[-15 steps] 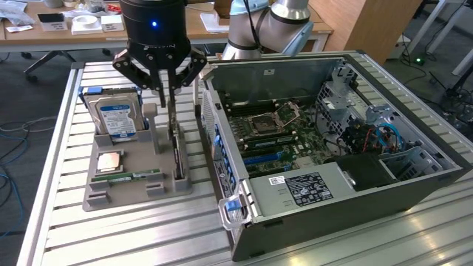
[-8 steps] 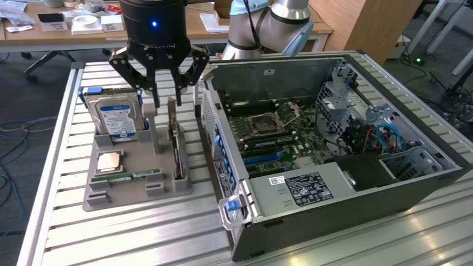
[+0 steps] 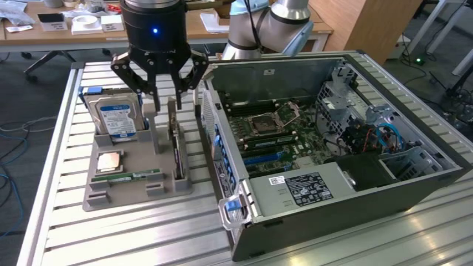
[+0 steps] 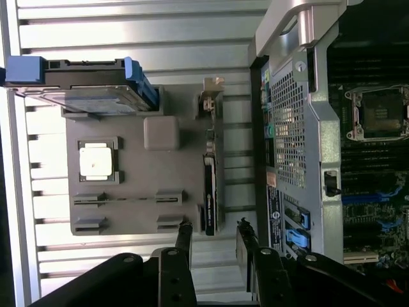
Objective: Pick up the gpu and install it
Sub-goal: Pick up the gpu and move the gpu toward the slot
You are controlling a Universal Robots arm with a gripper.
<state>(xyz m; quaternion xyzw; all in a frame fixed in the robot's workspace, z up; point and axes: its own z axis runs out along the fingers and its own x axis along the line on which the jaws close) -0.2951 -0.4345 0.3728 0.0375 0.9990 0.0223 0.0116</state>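
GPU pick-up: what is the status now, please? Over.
Status: gripper open, empty, above the gpu; gpu on edge in grey holder, not lifted; hard drive in the next slot, apart from gripper.

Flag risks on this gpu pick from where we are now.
1. Open gripper hangs over the gpu, a thin card on edge in the grey holder; an off-centre close could tilt it.
2. Hard drive and computer case stand close either side; a finger could clip them.

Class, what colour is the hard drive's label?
The label is blue and white, clearest in the exterior view.
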